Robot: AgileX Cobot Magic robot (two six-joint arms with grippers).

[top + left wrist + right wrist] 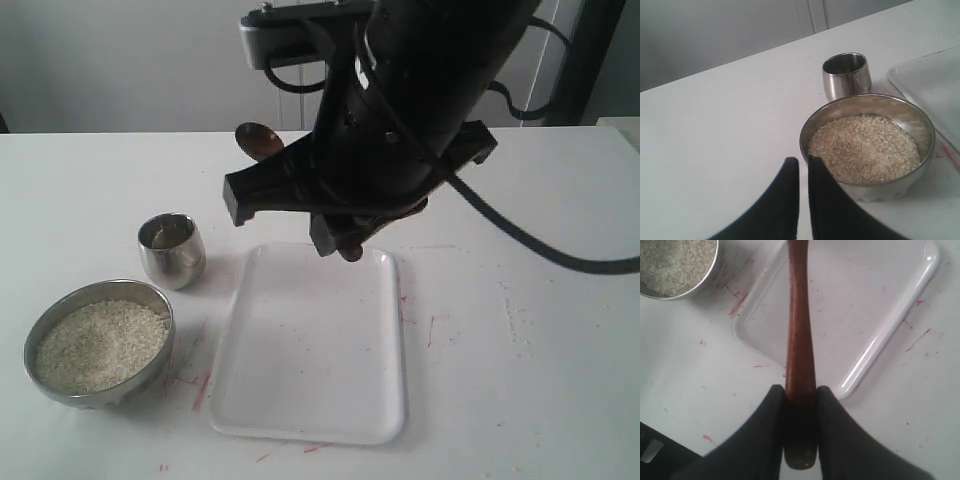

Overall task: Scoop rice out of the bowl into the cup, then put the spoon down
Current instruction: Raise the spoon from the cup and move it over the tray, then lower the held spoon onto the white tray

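Note:
The steel bowl (160,300) sits at the table's front left, holding off-white rice (100,345). Just behind it stands the small steel cup (172,252); I cannot tell whether it holds rice. My right gripper (801,391) is shut on the handle of the dark reddish-brown wooden spoon (799,325), held in the air above the white tray. In the exterior view the spoon's oval scoop (258,140) pokes out to the left of the right arm. My left gripper (803,161) is slightly open with nothing in it, next to the bowl's rim (918,111), with the rice (863,147) and cup (846,75) beyond.
A white rectangular tray (310,400) with nothing on it lies in the middle of the white table, right of the bowl. Red marks dot the tabletop around it. The black right arm (420,90) and its cable fill the upper middle of the exterior view.

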